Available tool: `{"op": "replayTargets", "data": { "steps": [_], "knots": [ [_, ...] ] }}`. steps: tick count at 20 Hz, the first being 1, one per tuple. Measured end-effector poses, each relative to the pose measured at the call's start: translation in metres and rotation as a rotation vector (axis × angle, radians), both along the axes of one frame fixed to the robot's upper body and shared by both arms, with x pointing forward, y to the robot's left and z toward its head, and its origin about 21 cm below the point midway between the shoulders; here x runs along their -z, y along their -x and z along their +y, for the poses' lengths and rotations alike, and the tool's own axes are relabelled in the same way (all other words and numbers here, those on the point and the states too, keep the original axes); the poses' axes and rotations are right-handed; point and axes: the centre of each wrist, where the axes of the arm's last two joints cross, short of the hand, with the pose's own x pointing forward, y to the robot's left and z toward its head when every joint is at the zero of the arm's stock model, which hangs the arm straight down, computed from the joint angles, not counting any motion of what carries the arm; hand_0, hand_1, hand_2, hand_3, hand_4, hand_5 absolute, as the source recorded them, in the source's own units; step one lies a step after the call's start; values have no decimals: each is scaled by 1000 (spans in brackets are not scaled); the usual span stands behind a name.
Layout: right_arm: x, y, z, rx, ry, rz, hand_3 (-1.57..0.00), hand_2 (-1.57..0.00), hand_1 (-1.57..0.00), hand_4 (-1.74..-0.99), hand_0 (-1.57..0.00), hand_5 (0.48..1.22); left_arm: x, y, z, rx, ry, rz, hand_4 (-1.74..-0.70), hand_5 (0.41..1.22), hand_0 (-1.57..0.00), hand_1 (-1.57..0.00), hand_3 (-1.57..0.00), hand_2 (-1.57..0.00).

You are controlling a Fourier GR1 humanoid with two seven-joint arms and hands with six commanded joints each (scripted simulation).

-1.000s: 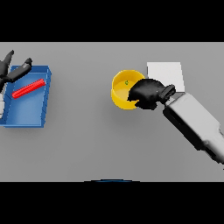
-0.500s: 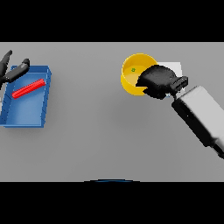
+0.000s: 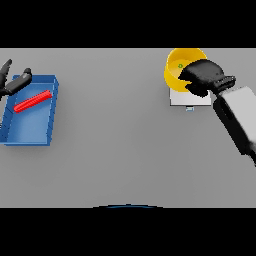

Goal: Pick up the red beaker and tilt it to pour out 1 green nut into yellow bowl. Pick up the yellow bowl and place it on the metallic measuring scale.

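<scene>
Right hand (image 3: pixel 205 76): gripped the near-right rim of the yellow bowl (image 3: pixel 176 69), fingers curled over the edge; the arm came in from the lower right.
Yellow bowl: sat high in the view, its near side overlapping much of the metallic measuring scale (image 3: pixel 181 98). We could not tell whether it was lifted or resting.
Green nut (image 3: pixel 180 66): one lay inside the bowl, near the middle of its floor.
Scale: a pale square plate, mostly hidden by the bowl and hand, with the bowl beyond its centre.
Left hand (image 3: pixel 11 80): open, fingers spread, idle at the far-left corner of the blue tray (image 3: pixel 31 126).
Red beaker (image 3: pixel 32 101): lay on its side in the blue tray, well apart from the bowl.
Stage, our judgement: pour done, bowl placement in progress.
Risk 1: a one-sided rim grip could let the bowl tip and throw the nut out.
Risk 2: released where it stood, the bowl would land half off the plate and could slide off the far edge.
Risk 3: the hand hid the near rim, so we judged centring hard to confirm.
</scene>
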Motion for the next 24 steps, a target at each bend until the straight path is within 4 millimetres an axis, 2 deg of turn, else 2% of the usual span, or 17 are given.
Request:
{"op": "replayTargets", "data": {
  "steps": [3,7,11,15,16,17,18,19,21,24],
  "knots": [
    [10,-8,-15,45,-9,12,-1206,-1475,-1571,-1741,-1570,1221,2,2,1,-8,-9,11,-863,784,1,1,1,1],
    [26,-13,-28,72,-31,32,-1342,-1398,-1571,-1741,-1571,1221,4,-2,-7,4,-22,12,-858,804,1,1,1,1],
    [38,-14,-33,101,-39,54,-1392,-1380,-1571,-1741,-1571,1221,2,-3,-3,-13,-31,13,-851,802,1,1,1,1],
    [38,-15,-34,99,-36,74,-1448,-1374,-1571,-1741,-1571,1221,3,-4,0,-7,-27,24,-844,783,1,1,1,1],
    [42,-14,-32,108,-33,77,-1376,-1404,-1571,-1741,-1571,1221,3,-4,-1,1,-25,21,-842,780,1,1,1,1],
    [42,-15,-31,115,-39,70,-1249,-1437,-1496,-1741,-1565,1221,1,-3,-2,7,-29,18,-838,779,1,1,1,1],
    [42,-15,-31,119,-41,82,-1110,-1343,-1428,-1682,-1558,1221,4,-3,-4,8,-31,20,-836,775,1,1,1,1],
    [45,-14,-31,124,-34,96,-959,-1178,-1285,-1632,-1471,1145,2,-5,-3,6,-30,26,-837,773,1,1,1,1],
    [42,-14,-30,135,-54,101,-688,-848,-958,-1559,-1147,1014,1,-4,-1,8,-25,18,-834,771,1,1,1,1],
    [41,-15,-33,159,-87,136,-391,-470,-556,-1496,-605,890,2,-4,-6,12,-15,25,-840,764,1,1,1,1]
  ]
}}
